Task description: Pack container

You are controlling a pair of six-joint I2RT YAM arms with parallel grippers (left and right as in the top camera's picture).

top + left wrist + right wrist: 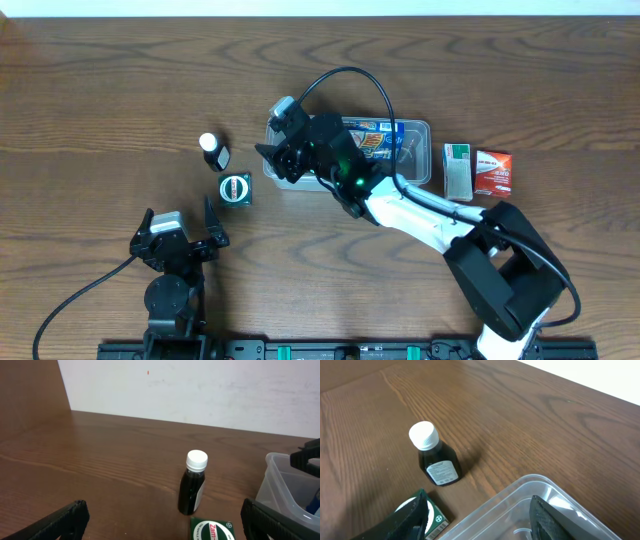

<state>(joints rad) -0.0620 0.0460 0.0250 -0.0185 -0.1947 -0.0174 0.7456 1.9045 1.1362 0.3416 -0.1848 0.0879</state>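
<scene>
The clear plastic container [418, 128] stands mid-table with a blue packet [372, 138] inside; its rim also shows in the right wrist view [540, 482] and the left wrist view [274, 477]. My right gripper [282, 158] is open and empty above the container's left end. A dark bottle with a white cap [213, 150] [436, 460] [193, 487] and a green box [235, 188] [436, 519] [213, 530] sit left of the container. My left gripper [178, 232] [162, 520] is open and empty, raised near the front edge.
A green-and-white box [457, 170] and a red-and-white box [493, 172] lie right of the container. A cable [345, 82] loops over the right arm. The back edge of the table meets a white wall [200, 390].
</scene>
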